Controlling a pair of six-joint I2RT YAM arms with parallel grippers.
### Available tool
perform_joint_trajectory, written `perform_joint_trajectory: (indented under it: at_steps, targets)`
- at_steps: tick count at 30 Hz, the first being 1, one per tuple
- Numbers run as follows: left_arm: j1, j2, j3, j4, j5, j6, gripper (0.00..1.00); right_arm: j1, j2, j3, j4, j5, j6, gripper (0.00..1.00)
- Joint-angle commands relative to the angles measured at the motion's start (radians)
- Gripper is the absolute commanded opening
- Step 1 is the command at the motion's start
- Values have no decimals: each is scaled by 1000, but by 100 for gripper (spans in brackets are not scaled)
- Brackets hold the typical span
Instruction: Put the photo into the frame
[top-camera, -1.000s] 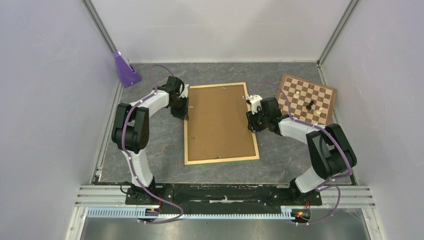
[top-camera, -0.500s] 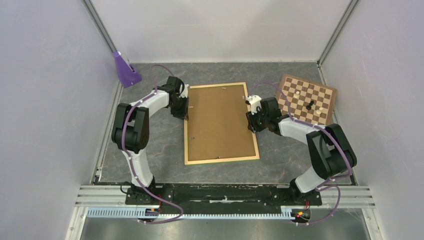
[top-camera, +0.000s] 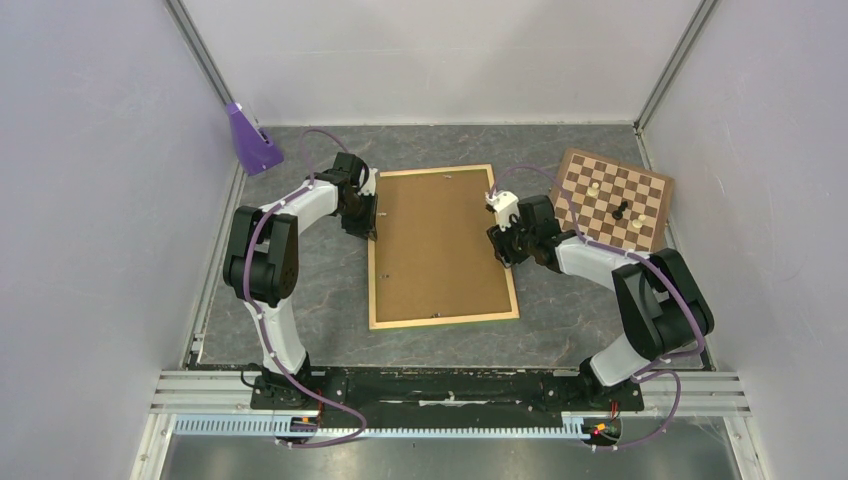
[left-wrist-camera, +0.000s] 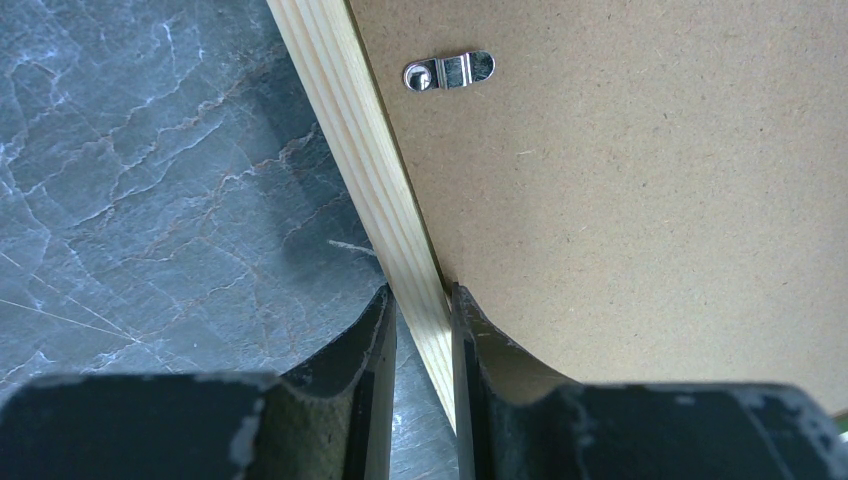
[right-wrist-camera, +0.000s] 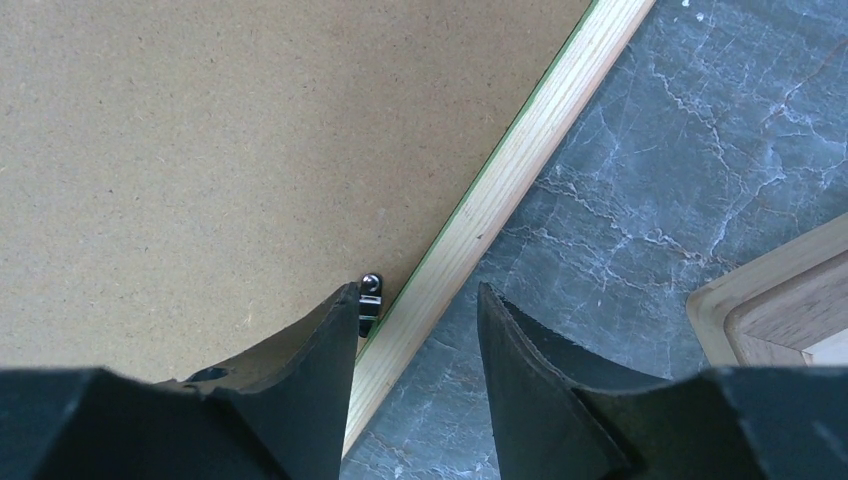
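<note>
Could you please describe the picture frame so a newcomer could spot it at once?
On the grey table, look to the middle. The frame lies flat there: thin pale wooden rails around a plain brown panel, unlike the chequered chessboard to its right.

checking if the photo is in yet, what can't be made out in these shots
- The photo: in no view; the hardboard panel fills the frame and would cover it.
- The frame's front: face down; only a green sliver shows, right wrist view.
- The chess pieces on the chessboard: too small in the top view to name.
- The clip by the right gripper: half hidden behind a finger, right wrist view.
</note>
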Motion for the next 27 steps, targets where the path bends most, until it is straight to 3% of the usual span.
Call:
perform_joint_trajectory:
  at_steps: [1,10,27]
  targets:
    - [12,-49,23,-11,-30,77,2,-11,45,-20,-150,99,-54,50]
    - [13,-54,22,-10,-29,77,2,-74,67,32,-158,-64,97,49]
    - [13,-54,23,-11,-27,77,2,-156,42,61,-159,-193,167,51]
